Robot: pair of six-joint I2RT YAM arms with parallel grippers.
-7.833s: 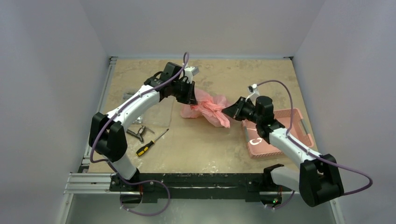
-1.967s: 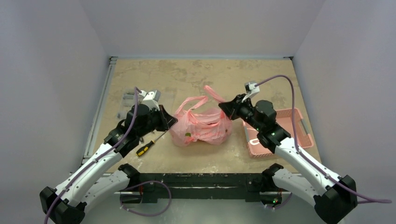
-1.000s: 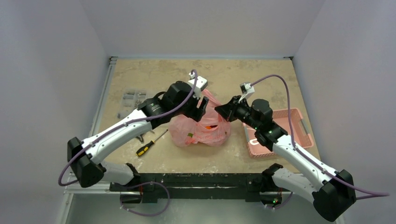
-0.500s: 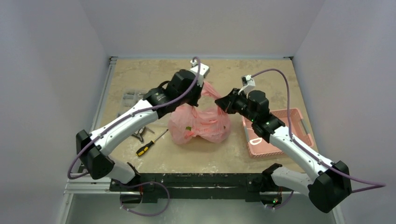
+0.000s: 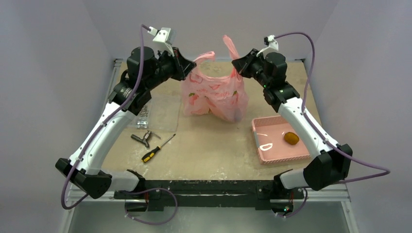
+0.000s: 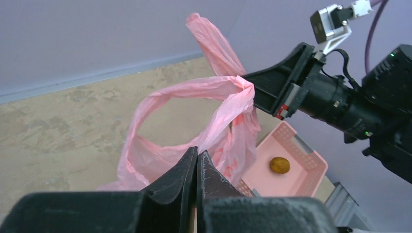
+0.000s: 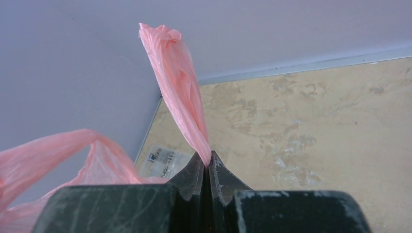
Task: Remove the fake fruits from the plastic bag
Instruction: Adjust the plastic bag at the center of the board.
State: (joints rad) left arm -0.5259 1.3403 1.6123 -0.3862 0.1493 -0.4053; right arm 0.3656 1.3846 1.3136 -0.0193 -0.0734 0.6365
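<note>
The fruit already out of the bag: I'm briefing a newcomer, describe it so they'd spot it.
Look at the table's right side, where a rigid pink basket sits. Inside lies a small brown kiwi, the only fruit outside the hanging pink bag.

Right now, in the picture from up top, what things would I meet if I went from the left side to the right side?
pliers → screwdriver → plastic bag, held up off the table → pink basket, with a brown fruit lying inside it.
</note>
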